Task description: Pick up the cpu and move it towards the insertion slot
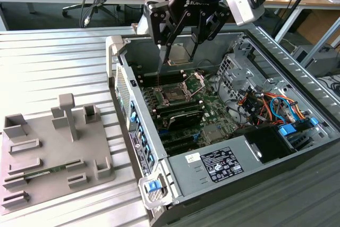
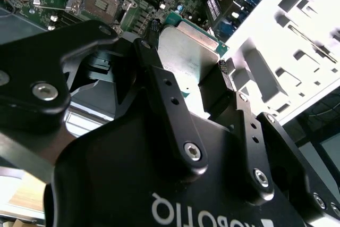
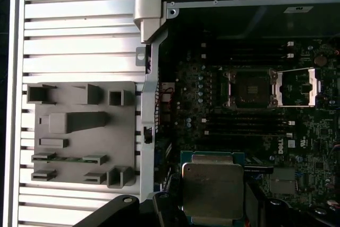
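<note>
Table of ribbed metal is occupied by an open case and a grey tray. Above the motherboard the gripper is held, fingers clamped on the cpu, which is seen lifted in both wrist views. The slot is seen below, bracket raised.

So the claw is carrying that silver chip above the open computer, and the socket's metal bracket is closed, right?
Not quite. The gripper does carry the cpu above the open computer case, but the insertion slot has its retention bracket swung open beside it, as the first wrist view shows.
</note>
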Robot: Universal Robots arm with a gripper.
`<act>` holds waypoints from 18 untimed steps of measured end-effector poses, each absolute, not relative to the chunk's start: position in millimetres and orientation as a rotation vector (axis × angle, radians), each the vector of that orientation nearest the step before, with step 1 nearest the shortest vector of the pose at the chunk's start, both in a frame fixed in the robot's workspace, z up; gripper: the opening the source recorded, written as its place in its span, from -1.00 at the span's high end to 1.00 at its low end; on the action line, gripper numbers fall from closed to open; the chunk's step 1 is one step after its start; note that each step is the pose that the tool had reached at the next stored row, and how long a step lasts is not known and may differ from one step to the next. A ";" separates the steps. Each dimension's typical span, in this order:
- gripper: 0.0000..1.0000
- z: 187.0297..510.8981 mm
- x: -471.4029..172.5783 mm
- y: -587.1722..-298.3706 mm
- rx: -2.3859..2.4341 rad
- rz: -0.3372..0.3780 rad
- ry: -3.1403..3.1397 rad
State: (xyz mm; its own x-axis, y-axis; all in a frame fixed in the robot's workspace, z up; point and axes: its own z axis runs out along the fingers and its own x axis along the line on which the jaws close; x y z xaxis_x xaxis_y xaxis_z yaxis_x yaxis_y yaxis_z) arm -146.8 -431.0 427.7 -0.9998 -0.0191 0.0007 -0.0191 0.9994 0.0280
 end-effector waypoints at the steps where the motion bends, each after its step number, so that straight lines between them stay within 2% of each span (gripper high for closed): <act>1: -0.09 427.6 -146.5 -431.0 0.030 -0.044 -3.140; 18: -0.09 425.6 -141.4 -431.0 0.030 -0.043 -3.140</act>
State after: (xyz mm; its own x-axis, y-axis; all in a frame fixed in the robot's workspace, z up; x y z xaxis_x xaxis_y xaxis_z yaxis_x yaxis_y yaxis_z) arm -141.4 -431.0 425.6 -0.9998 -0.0191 0.0007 -0.0191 0.9994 0.0275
